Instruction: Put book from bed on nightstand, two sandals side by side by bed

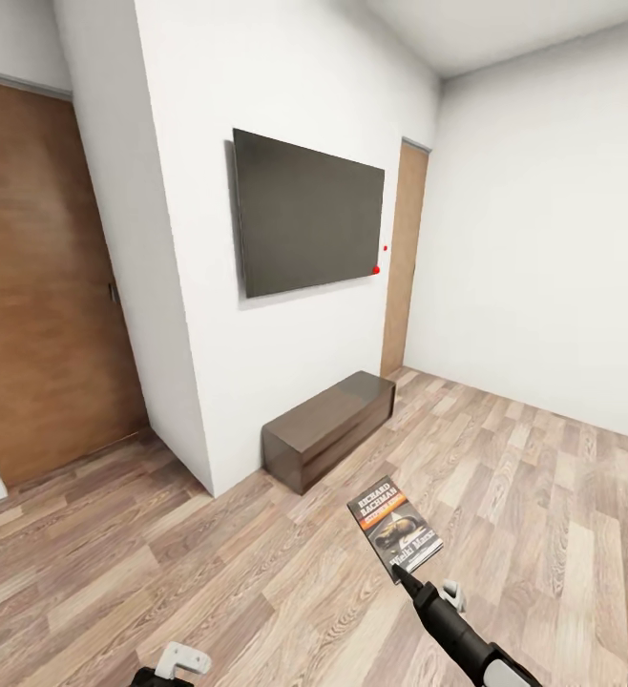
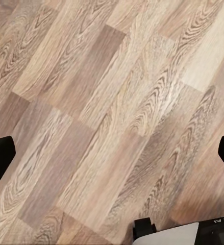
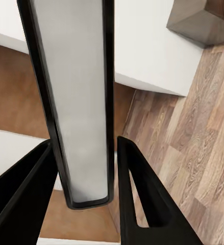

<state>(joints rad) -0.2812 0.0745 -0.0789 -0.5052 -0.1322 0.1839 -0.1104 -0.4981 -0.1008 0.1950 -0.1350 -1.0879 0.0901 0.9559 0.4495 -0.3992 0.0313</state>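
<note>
My right gripper (image 1: 405,575) is shut on the book (image 1: 395,528), a thin paperback with a dark cover and an orange band, held flat above the wood floor at lower right in the head view. In the right wrist view the book's (image 3: 76,102) pale page edge runs between the two black fingers (image 3: 142,199), which press on it. My left gripper (image 2: 112,153) is open over bare floor planks, its fingers far apart, and its tip (image 1: 176,663) shows at the bottom edge of the head view. The bed, the nightstand and the sandals are out of view.
A long low dark bench (image 1: 333,427) stands against the white wall under a wall-mounted TV (image 1: 304,215). A wide brown door (image 1: 37,277) is at the left and a narrow one (image 1: 405,258) in the far corner. Wood-plank floor (image 1: 543,477) stretches to the right.
</note>
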